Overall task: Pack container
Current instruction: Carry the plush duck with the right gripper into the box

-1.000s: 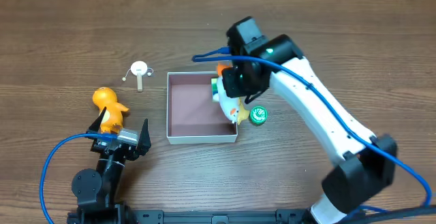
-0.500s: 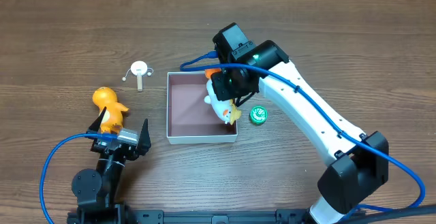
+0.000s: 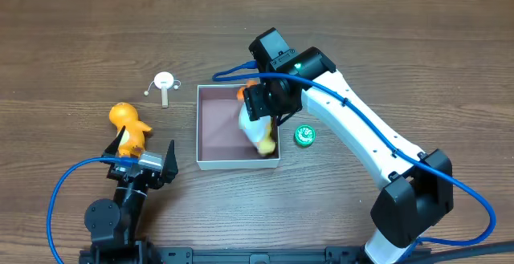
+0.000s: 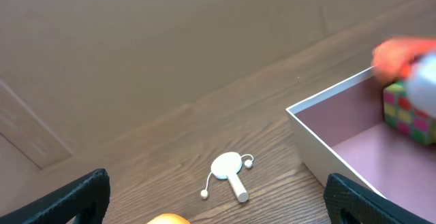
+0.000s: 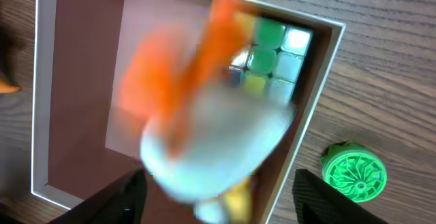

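Observation:
The container [image 3: 199, 127], a shallow white box with a mauve inside, lies at the middle of the table. My right gripper [image 3: 269, 103] hangs over its right half with the jaws wide apart. Below it a white, orange and yellow toy [image 3: 257, 127] is motion-blurred over the box floor. In the right wrist view the toy [image 5: 218, 142] smears between the spread fingers [image 5: 129, 197], clear of both. A multicoloured cube [image 5: 276, 54] sits in the box's far right corner. My left gripper [image 3: 141, 150] stands open beside an orange duck toy [image 3: 128, 127].
A green disc [image 3: 303, 136] lies on the wood just right of the box. A small white rattle drum [image 3: 164, 83] lies left of the box's far corner and shows in the left wrist view too [image 4: 228, 169]. The box wall [image 4: 320, 149] sits to the right there.
My right gripper moved left over the box and opened its jaws. The white and orange toy came loose and now blurs downward into the box. The left arm has not moved.

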{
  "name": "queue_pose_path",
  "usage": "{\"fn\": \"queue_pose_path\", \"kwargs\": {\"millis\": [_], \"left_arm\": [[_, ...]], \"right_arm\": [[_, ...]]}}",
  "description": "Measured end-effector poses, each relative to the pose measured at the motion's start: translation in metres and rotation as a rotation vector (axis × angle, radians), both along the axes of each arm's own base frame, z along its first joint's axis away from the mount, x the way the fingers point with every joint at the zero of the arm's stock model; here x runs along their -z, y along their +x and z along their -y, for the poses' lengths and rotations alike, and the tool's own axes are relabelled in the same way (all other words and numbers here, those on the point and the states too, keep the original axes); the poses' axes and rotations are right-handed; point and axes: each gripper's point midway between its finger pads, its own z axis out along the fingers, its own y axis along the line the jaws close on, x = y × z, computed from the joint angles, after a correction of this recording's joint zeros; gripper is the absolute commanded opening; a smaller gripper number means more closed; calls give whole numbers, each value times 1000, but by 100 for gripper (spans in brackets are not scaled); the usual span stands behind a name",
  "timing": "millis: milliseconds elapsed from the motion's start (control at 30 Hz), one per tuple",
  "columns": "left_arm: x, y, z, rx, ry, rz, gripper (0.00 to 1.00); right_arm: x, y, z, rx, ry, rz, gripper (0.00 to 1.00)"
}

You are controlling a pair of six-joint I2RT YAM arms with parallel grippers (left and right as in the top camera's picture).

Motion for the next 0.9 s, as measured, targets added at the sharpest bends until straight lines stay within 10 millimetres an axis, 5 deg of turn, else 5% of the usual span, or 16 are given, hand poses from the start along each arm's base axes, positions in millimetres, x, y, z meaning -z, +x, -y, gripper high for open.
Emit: {"fn": "queue_pose_path", "kwargs": {"millis": [233, 300, 400, 667, 900], "left_arm": [[0, 0, 0, 0, 0, 0, 100], [0, 0, 0, 0, 0, 0, 100], [0, 0, 0, 0, 0, 0, 100], [0, 0, 0, 0, 0, 0, 100], [0, 0, 0, 0, 0, 0, 100]], "right_arm": [[0, 1, -1, 2, 5, 4, 75], [-1, -2, -5, -23, 25, -7, 52], [-7, -9, -18, -93, 95, -31, 4], [-3, -52, -74, -362, 122, 1, 4], [69, -69, -71, -405, -25, -155, 4]]}}
